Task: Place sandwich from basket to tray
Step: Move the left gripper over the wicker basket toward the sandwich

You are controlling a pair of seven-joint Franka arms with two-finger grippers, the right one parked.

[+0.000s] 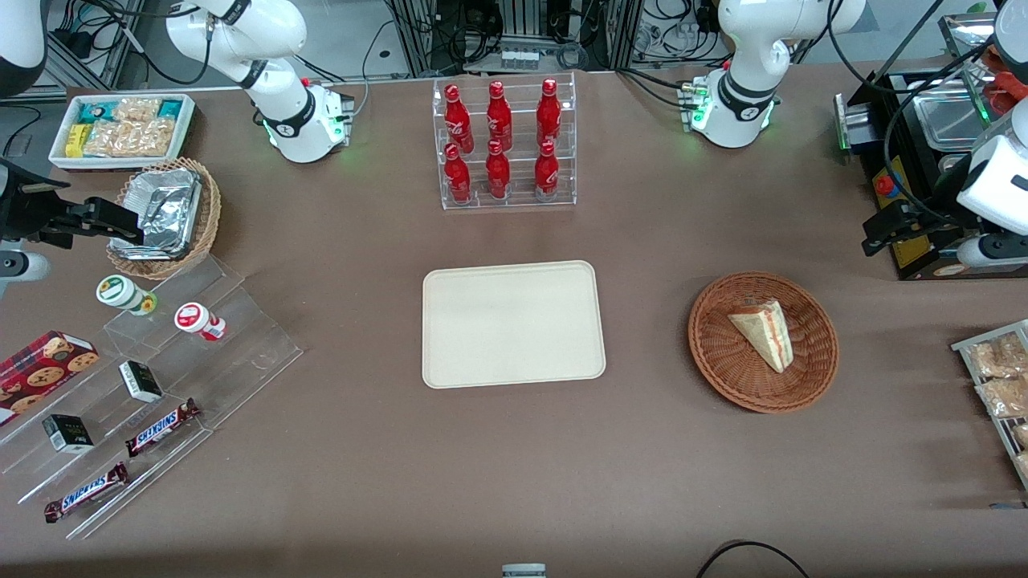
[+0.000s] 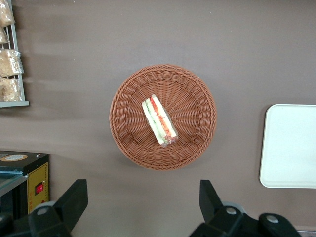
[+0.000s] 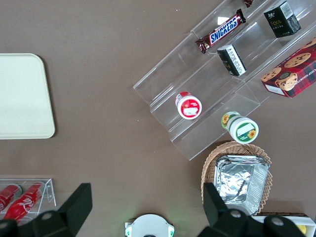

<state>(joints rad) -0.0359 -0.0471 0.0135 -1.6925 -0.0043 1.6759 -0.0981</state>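
The sandwich, a pale bread wedge with red and green filling, lies in the middle of the reddish-brown wicker basket. The cream tray lies flat at the table's middle, beside the basket, with nothing on it. My left gripper hangs high above the table toward the working arm's end, a little farther from the front camera than the basket. It is open, its black fingers are wide apart, and only bare table shows between them.
A clear rack of red bottles stands farther from the front camera than the tray. A wire rack of snack bags and a black machine sit at the working arm's end. Stepped acrylic shelves and a foil-filled basket are at the parked arm's end.
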